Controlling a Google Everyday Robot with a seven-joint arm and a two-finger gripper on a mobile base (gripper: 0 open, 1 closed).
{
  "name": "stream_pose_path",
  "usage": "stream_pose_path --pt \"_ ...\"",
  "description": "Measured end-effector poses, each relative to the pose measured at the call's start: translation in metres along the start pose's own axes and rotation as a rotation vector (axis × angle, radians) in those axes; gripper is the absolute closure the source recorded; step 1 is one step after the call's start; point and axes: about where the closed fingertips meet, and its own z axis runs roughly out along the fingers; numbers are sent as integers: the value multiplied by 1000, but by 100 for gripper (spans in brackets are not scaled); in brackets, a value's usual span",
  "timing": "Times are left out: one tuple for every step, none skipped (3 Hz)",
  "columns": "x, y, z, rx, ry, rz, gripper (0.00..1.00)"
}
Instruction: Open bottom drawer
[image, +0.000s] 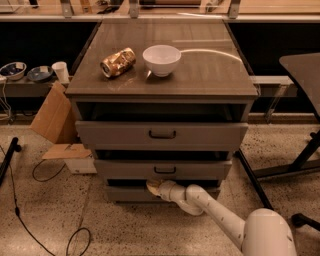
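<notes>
The grey cabinet has three drawers. The bottom drawer (127, 193) is the lowest and shortest front, just above the floor, slightly pulled out under the middle drawer (162, 170). Its handle is hidden behind my gripper (153, 187), which sits at the top middle of that front, at the gap below the middle drawer. My white arm (215, 212) reaches in from the lower right. The top drawer (161, 135) also stands slightly out.
On the cabinet top stand a white bowl (161, 59) and a crushed can (118, 62). Cardboard (52, 116) leans at the left, with cables (45, 172) on the floor. A table leg (252, 177) and a chair base (300, 165) stand at the right.
</notes>
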Motion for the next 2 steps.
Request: stream_pose_path --pt "9 0 11 4 31 2 100" --pt "19 -1 19 17 64 10 100"
